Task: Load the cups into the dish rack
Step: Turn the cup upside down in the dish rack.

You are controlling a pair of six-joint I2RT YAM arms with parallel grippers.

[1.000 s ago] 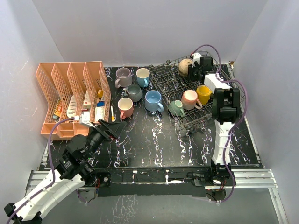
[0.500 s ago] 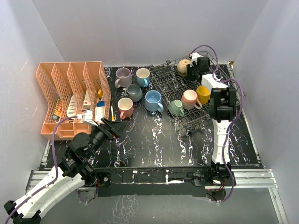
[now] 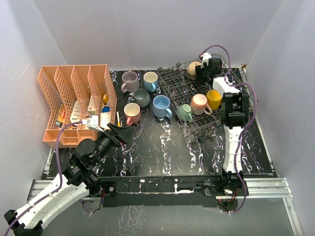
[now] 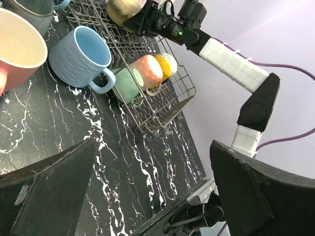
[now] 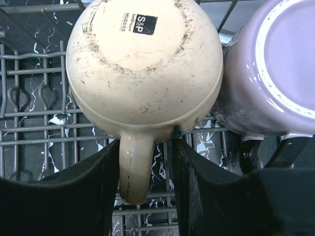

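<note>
Release of the tan mug (image 5: 142, 64), by the look of it: bottom-up on the wires in the far right corner of the dish rack (image 3: 174, 88), handle pointing back between the fingers of the right hand (image 5: 145, 162). Touching, or all but touching, a mauve mug (image 5: 275, 64), likewise upturned just beside it. Right hand loosened rather than pinching: a sliver of gap along one side of the handle, the other finger against it or very nearly so.

Spread the fingers fully before moving off, to keep either pad from dragging the handle. Draw straight back along the handle's line, then lift. Avoid any sideways swing, for fear of nudging the tan mug into its mauve neighbour or rocking it off the tines. Mind the raised rack wall on the way out. Check for a steady seat on the wires before leaving.

Left hand (image 3: 117, 133) spread wide, holding nothing, well above the worktop (image 3: 162, 147) near the orange organiser (image 3: 74, 98). Well placed for the next pick: five loose mugs (image 3: 150, 81) on the worktop left of the rack, the pink mug (image 3: 132, 113) nearest. Three more mugs (image 3: 200, 104) already lodged along the rack's near side
</note>
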